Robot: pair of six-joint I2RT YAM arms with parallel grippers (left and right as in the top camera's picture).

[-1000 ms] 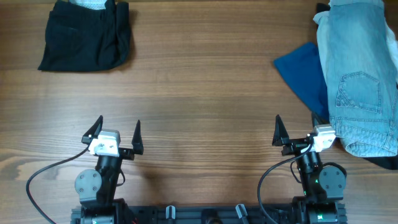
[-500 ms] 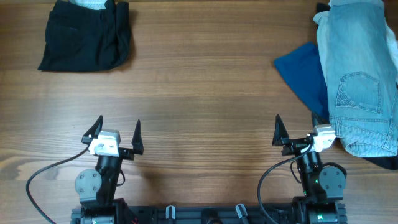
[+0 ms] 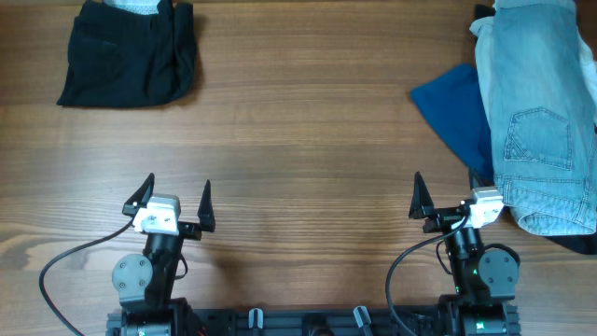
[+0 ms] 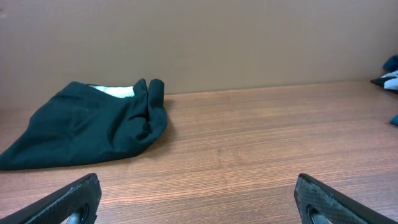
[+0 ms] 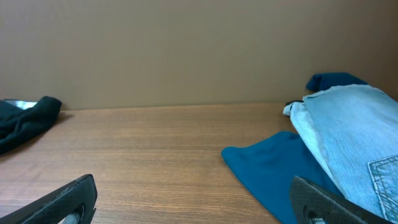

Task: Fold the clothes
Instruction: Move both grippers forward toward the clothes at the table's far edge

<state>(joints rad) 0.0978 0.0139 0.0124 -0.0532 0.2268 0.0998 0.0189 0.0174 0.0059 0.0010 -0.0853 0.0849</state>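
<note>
Pale blue denim shorts (image 3: 536, 112) lie in a heap at the right edge of the table, on top of a blue shirt (image 3: 452, 107). Both also show in the right wrist view, the shorts (image 5: 354, 143) over the shirt (image 5: 273, 168). A folded black garment (image 3: 126, 56) with a white piece (image 3: 140, 6) on it lies at the far left; it shows in the left wrist view (image 4: 87, 127). My left gripper (image 3: 177, 199) is open and empty near the front edge. My right gripper (image 3: 446, 198) is open and empty, just left of the shorts' lower end.
The wooden table (image 3: 298, 168) spans the view. A brown wall (image 4: 199, 37) stands behind the far edge. A dark piece of cloth (image 3: 574, 243) shows under the shorts at the right edge.
</note>
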